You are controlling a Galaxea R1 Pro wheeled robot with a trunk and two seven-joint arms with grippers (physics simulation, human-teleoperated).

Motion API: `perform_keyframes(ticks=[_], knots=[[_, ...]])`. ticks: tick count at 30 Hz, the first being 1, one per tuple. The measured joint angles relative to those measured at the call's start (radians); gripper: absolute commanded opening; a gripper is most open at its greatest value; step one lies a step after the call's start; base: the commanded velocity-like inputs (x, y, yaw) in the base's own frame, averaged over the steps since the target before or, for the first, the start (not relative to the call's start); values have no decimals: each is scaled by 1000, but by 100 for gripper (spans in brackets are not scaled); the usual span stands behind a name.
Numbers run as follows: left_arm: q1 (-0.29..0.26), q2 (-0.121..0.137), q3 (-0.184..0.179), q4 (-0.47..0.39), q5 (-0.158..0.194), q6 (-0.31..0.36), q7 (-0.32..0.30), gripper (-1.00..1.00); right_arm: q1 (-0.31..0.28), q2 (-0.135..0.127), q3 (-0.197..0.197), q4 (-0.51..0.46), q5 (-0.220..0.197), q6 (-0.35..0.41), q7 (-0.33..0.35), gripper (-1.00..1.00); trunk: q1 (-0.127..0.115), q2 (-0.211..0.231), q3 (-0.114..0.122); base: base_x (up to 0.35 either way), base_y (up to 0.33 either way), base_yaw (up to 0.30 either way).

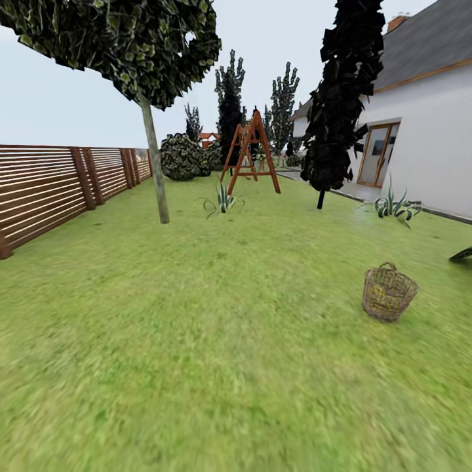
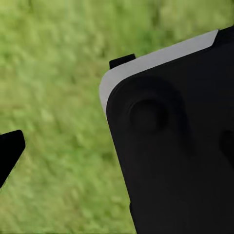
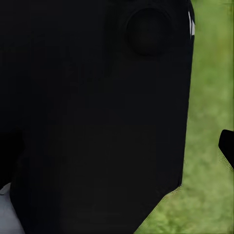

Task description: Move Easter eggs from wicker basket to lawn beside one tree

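The wicker basket (image 1: 389,292) stands upright on the lawn (image 1: 196,341) at the right of the head view, some way off. No Easter eggs are in sight; I can see partly inside the basket from here. The tree (image 1: 156,172), with a pale leaning trunk and dark leaves above, rises at the left, near the fence. In the left wrist view a single black fingertip (image 2: 9,153) shows at the edge over blurred grass. The right wrist view likewise shows one black fingertip (image 3: 227,146) over grass. Neither view shows how the jaws stand.
A brown slat fence (image 1: 46,187) bounds the garden on the left. A wooden swing frame (image 1: 249,152), a narrow black-leaved tree (image 1: 341,98), striped low plants (image 1: 223,202) and a white house (image 1: 426,144) lie beyond. My dark body panel (image 2: 175,146) crowds both wrist views.
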Motion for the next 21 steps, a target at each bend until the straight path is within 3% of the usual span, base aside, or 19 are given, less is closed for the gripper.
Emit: perform_keyframes(ticks=[21], knots=[[0,0,-2,2,-4,-29,0,100,0,-6,7,6,7,5,-8,100,0,0,0,338,72,-17]])
